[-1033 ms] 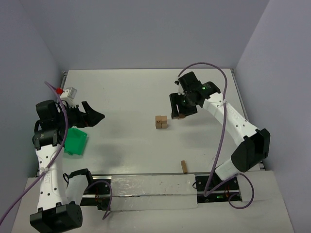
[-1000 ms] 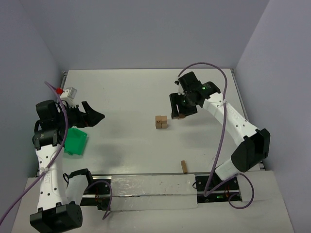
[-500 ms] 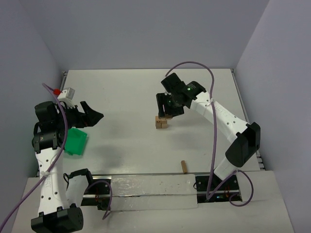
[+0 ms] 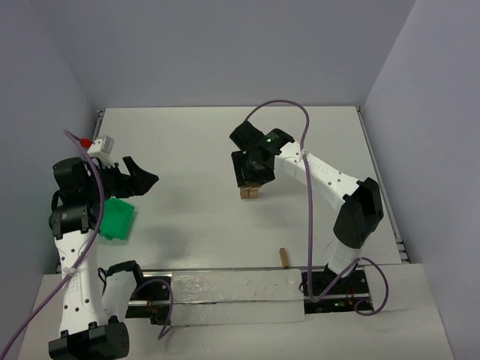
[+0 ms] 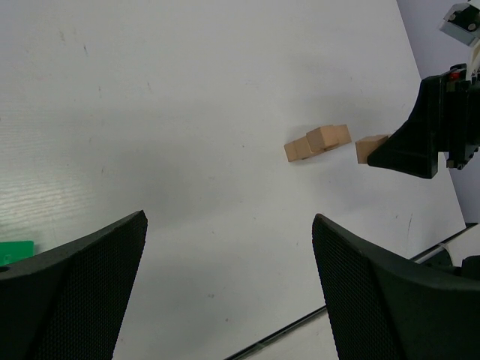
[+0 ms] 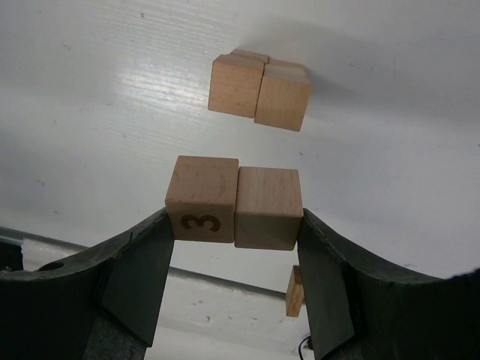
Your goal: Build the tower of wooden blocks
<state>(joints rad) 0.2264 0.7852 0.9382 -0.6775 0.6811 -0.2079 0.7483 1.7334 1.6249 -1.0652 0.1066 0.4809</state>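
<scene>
Wood blocks (image 6: 268, 208) going two at a time: right pincer (image 6: 234, 225) is clamped on a side-by-side pair, hanging clear of the tower (image 6: 260, 91).
On the right wrist camera the pair sits snug between both fingers, one cube showing a dark "3" (the other's face is plain). The tower lies on the table (image 4: 187, 142) at 12 o'clock from them, with a gap, not touching. It's just a low clump so far, two cubes across in front and another peeking out behind. From the top camera it's a bit right of table centre, with the pincer over its 12 o'clock side. One stray block (image 4: 283, 256) stands at 6 o'clock by the table's near edge. Left pincer (image 4: 142, 178) hangs out at 9 o'clock, fingers spread wide and empty, just beside the green tray (image 4: 116, 217).
</scene>
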